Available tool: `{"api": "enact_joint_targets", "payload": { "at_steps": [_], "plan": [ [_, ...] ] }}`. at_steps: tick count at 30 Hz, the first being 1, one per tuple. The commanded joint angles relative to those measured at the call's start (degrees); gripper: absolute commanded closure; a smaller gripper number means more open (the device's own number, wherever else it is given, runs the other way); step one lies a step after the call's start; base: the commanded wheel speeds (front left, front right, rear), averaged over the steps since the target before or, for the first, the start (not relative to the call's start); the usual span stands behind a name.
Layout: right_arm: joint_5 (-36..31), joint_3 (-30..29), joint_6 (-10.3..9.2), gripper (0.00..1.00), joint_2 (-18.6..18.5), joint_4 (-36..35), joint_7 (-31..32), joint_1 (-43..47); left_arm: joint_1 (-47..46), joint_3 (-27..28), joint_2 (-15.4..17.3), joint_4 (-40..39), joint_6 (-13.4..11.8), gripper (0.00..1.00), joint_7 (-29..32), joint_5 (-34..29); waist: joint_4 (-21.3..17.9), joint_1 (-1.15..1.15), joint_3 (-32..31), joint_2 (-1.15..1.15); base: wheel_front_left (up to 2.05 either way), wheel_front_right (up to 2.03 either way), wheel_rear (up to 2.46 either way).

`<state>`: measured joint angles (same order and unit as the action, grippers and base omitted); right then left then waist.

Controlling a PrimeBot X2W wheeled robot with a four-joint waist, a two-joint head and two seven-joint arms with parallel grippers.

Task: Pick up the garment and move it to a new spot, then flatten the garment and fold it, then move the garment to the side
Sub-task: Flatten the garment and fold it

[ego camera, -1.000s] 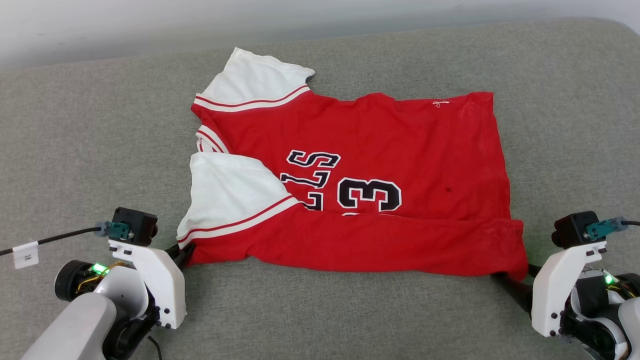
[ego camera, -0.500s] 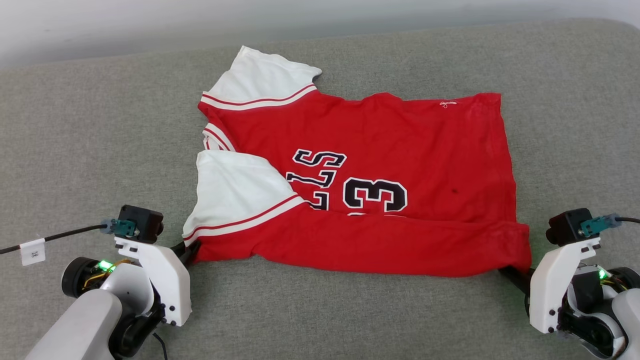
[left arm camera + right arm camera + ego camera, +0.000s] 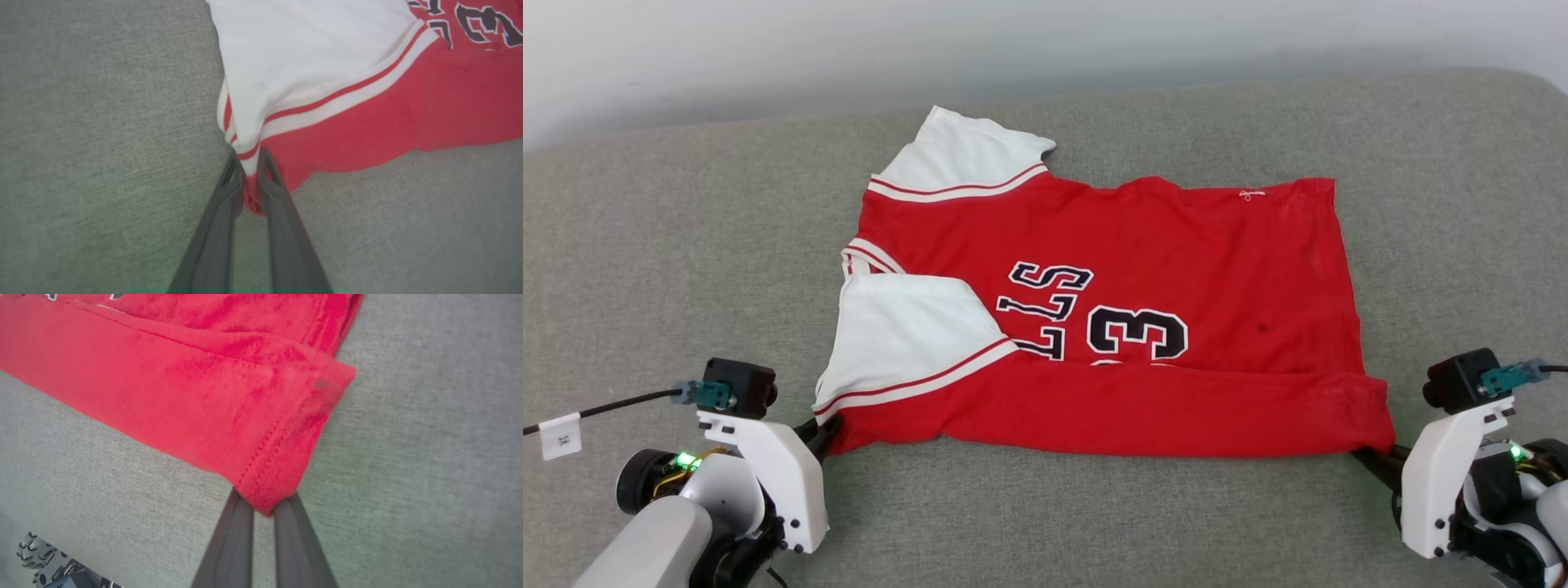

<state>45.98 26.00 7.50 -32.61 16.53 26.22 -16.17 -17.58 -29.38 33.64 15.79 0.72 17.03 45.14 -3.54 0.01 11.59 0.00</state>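
Observation:
The garment (image 3: pixel 1176 253), a red jersey T-shirt with white sleeves, black lettering and "23", lies spread on the grey cushion. Its near edge is folded over toward the middle. My left gripper (image 3: pixel 823 429) sits at the garment's near left corner. In the left wrist view this left gripper (image 3: pixel 251 167) is shut on the striped trim where the white sleeve meets the red cloth (image 3: pixel 367 114). My right gripper (image 3: pixel 1374 457) is at the near right corner. In the right wrist view the right gripper (image 3: pixel 263 504) is shut on the red hem corner (image 3: pixel 269 473).
The grey fabric surface (image 3: pixel 645 245) stretches wide on all sides of the shirt and ends at a pale wall (image 3: pixel 768 49) behind. A cable with a white tag (image 3: pixel 560 437) trails left of my left wrist. Part of the robot's base (image 3: pixel 49 563) shows low in the right wrist view.
My right gripper has shut on the hem corner. The whole head view has shifted, so the shirt sits lower in it; the left gripper keeps its hold.

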Motion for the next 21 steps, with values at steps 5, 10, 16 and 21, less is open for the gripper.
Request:
{"api": "enact_joint_targets", "payload": {
  "at_steps": [5, 10, 16, 21],
  "plan": [
    [0.88, -0.92, -0.03, 1.00, -2.12, -2.67, 0.43, 1.35, 2.06, 0.78, 0.95, -2.71, -0.86, 1.00, 0.25, 1.00, 0.33, -0.01, -1.47, 0.00, 0.00, 0.00, 0.00],
    [0.62, -2.96, -0.03, 1.00, -2.93, -5.03, 1.07, 2.97, 3.57, 0.75, 1.43, -5.34, -1.59, 1.00, 0.71, 1.53, 0.37, -0.01, -2.76, 0.00, 0.00, 0.00, 0.00],
    [-0.70, -6.33, -0.03, 1.00, -3.18, -8.54, 3.35, 6.37, 6.31, 1.30, 2.74, -8.56, -2.72, 1.00, 1.11, 2.51, 0.25, -0.01, -5.02, 0.00, 0.00, 0.00, 0.00],
    [-2.28, -9.93, -0.04, 1.00, -3.08, -11.28, 5.83, 10.21, 9.64, 1.31, 3.93, -11.65, -3.82, 1.00, 1.72, 3.17, 0.33, -0.01, -7.17, 0.00, 0.00, 0.00, 0.00]
  ]
}}
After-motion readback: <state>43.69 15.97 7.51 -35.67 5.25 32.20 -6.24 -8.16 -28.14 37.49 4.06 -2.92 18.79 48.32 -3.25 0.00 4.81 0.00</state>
